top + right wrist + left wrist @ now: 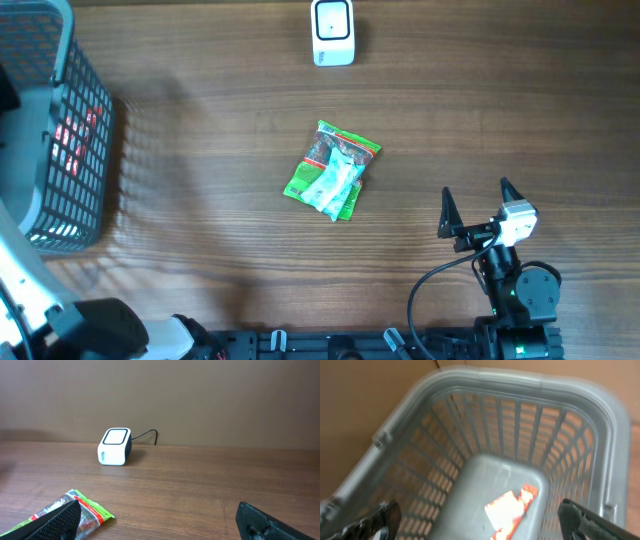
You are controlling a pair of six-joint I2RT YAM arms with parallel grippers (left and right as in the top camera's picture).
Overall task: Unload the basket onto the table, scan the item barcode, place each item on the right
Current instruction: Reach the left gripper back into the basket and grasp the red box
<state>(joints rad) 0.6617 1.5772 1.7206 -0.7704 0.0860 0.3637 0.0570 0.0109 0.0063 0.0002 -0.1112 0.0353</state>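
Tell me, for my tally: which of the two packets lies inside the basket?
The red-and-white packet, on the floor of the grey basket; the green packet lies out on the table.

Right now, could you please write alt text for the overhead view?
A green snack packet lies in the middle of a wooden table, a white barcode scanner at the far edge beyond it. A grey mesh basket holding a red item stands at the left; the right gripper is open and empty at front right.

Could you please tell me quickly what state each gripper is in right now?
Left gripper: open, holding nothing, above the basket.
Right gripper: open, holding nothing.
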